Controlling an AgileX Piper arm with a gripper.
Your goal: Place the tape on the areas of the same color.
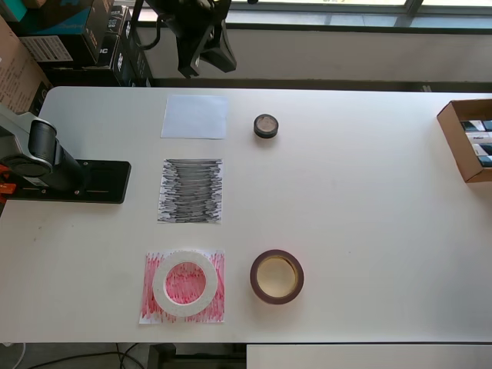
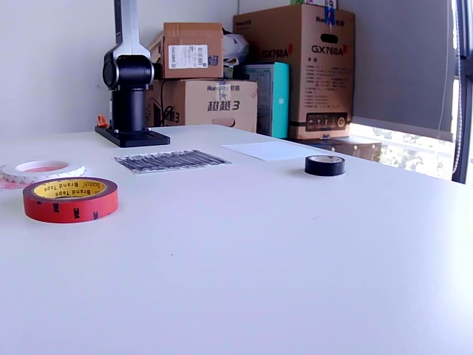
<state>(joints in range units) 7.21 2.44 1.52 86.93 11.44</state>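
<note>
The white tape (image 1: 184, 282) is seen on the red patch (image 1: 183, 287), misplaced. It seems light and stiff; its rim can be pinched. The hand (image 1: 201, 48) is empty, but whether it is open or shut cannot be told.

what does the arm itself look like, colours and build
The arm has a silver-grey upper link, a rounded black joint housing and a black column, bolted to a flat black rectangular base plate. Something small and orange sits by the base. The gripper is black.
</note>
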